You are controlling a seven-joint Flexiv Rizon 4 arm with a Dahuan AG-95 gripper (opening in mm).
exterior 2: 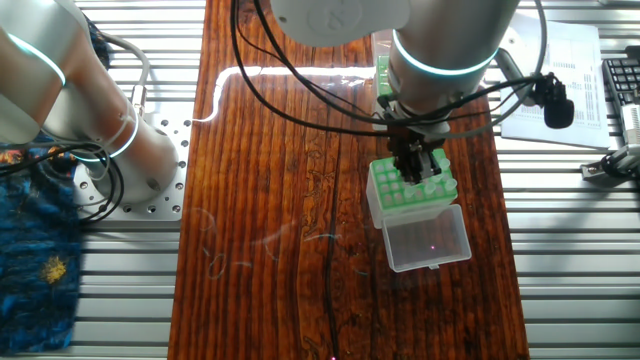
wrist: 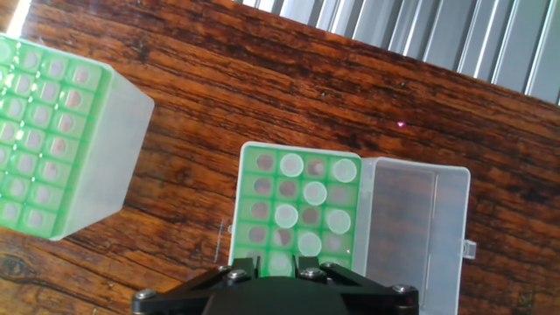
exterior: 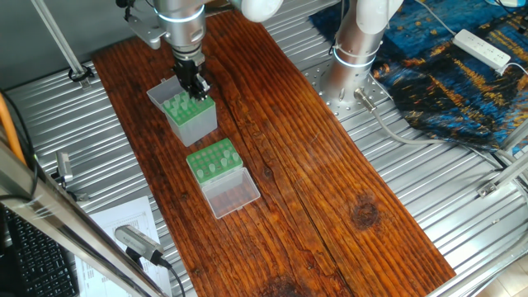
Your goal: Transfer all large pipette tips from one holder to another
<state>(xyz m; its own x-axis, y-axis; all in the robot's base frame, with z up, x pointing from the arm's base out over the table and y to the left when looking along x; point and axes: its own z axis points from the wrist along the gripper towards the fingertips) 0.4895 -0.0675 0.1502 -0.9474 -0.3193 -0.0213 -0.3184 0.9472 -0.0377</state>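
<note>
tall holder [wrist: 96, 149] off to the hand's left, hole contents unclear | tall rack [wrist: 254, 188] just ahead of and beneath the gripper [exterior: 198, 89]; large pipette tips [wrist: 315, 192] seated upright, long axes along the fingers | clear lid [wrist: 411, 227] open, right | grip state: cannot tell, fingertips hidden

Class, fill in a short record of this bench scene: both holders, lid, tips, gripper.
Source holder: tall grey-sided box with green hole plate
Target holder: tall green rack beside it
Lid: clear plastic lid, hinged open, lying flat
Tips: several pale plastic cones seated in the rack beneath the gripper
Gripper: black two-finger gripper, above the holders; open or shut unclear
</note>
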